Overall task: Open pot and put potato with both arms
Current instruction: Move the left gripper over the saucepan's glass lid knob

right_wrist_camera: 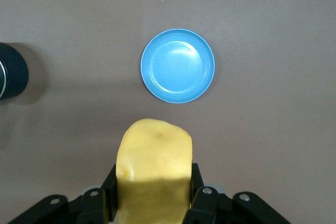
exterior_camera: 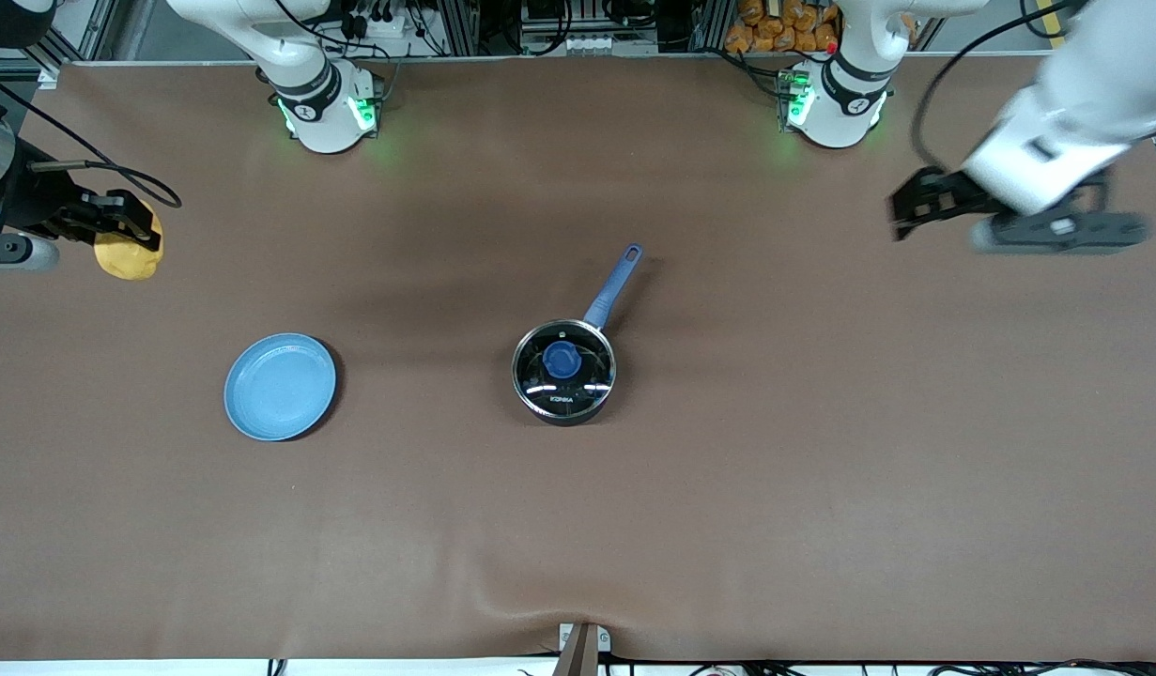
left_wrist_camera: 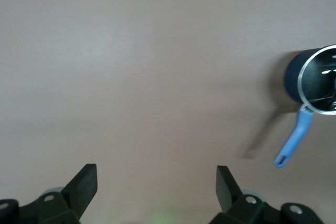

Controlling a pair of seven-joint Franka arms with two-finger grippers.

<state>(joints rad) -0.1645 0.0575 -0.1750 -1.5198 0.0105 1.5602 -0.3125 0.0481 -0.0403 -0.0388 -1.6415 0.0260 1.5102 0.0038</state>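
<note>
Seeing a blue plate toward the right arm's end, well apart from the pot mid-table; nothing between them. Pot has its lid on, handle pointing toward the bases. My right gripper clamps the potato high over the table. Left gripper hangs with fingers spread, holding nothing, over bare table at its own end.

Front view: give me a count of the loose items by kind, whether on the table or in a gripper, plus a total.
Saucepan with glass lid on: 1
Blue plate: 1
Potato, held by the right gripper: 1
Total: 3
</note>
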